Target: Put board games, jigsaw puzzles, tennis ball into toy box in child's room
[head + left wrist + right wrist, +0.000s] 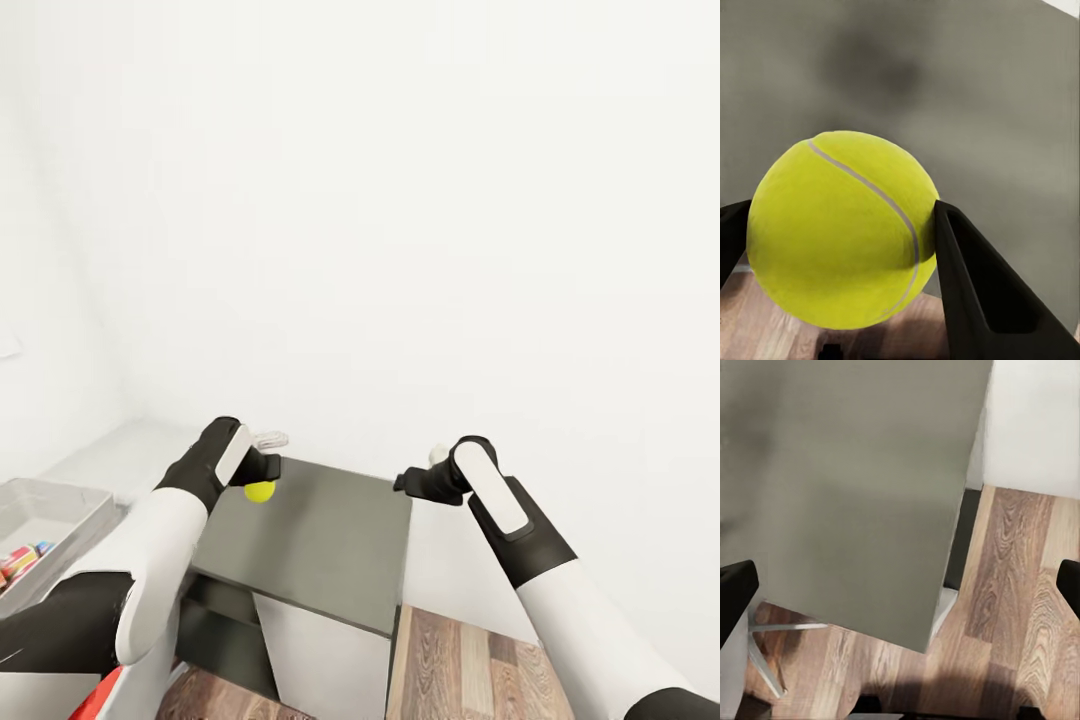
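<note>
Head view: ball held over the dark tabletop

Head view has the left gripper point(266, 468) above the far-left part of the dark grey tabletop point(320, 545), with the yellow ball point(259, 491) held just under it. Left wrist view gives the close look: the ball point(840, 229) sits between the two black fingers point(979, 292), one pressed to each side, with the dark tabletop behind it and wood floor at the edge.

The right gripper point(408, 483) hangs over the far right edge of the same dark tabletop, close to the white wall. In the right wrist view its fingers point(735, 592) stand wide apart at the two sides of the picture with nothing between them; below lie the tabletop point(847, 487) and the plank floor point(1012, 585).

At the far left of the head view the grey toy box point(60, 510) rests on the paler tabletop, with some colourful toys point(20, 562) inside it, too small to tell apart
</note>
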`<state>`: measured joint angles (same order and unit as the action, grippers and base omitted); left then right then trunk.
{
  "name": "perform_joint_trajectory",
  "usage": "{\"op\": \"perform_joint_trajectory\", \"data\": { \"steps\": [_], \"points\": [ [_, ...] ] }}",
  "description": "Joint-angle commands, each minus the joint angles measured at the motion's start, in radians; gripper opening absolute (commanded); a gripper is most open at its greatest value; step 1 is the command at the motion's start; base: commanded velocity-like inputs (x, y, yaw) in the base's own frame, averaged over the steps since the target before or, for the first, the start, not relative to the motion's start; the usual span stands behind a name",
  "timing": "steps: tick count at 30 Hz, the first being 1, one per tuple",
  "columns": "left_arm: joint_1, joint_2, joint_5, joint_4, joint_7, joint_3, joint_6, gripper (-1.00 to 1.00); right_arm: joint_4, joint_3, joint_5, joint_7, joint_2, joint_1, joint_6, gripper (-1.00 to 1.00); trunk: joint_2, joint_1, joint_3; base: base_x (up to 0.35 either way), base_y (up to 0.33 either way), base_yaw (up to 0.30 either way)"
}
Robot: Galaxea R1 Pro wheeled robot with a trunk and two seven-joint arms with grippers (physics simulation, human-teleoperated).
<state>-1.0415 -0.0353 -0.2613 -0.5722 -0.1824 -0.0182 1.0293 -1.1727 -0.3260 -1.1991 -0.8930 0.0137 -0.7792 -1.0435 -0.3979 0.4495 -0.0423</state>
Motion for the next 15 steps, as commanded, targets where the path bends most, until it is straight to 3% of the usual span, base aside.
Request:
{"op": "perform_joint_trajectory", "data": {
  "steps": [1,12,15],
  "points": [
    [-0.001,-0.001,-0.007,-0.007,-0.008,-0.002,0.005,-1.0,-0.002,-0.001,-0.009,-0.01,-0.001,-0.001,-0.003,1.0,-0.002,0.001,-0.002,-0.103,0.018,0.191],
    [-0.002,-0.003,-0.008,-0.018,-0.008,-0.002,0.008,-1.0,-0.006,-0.001,-0.009,-0.01,0.0,-0.046,0.001,1.0,-0.002,0.001,0.003,-0.018,0.003,0.257],
    [-0.002,-0.004,-0.007,-0.018,-0.008,-0.002,0.008,-1.0,-0.02,-0.001,-0.01,-0.01,0.0,-0.061,0.001,1.0,-0.002,0.001,0.003,0.0,0.0,0.087]
  ]
}}
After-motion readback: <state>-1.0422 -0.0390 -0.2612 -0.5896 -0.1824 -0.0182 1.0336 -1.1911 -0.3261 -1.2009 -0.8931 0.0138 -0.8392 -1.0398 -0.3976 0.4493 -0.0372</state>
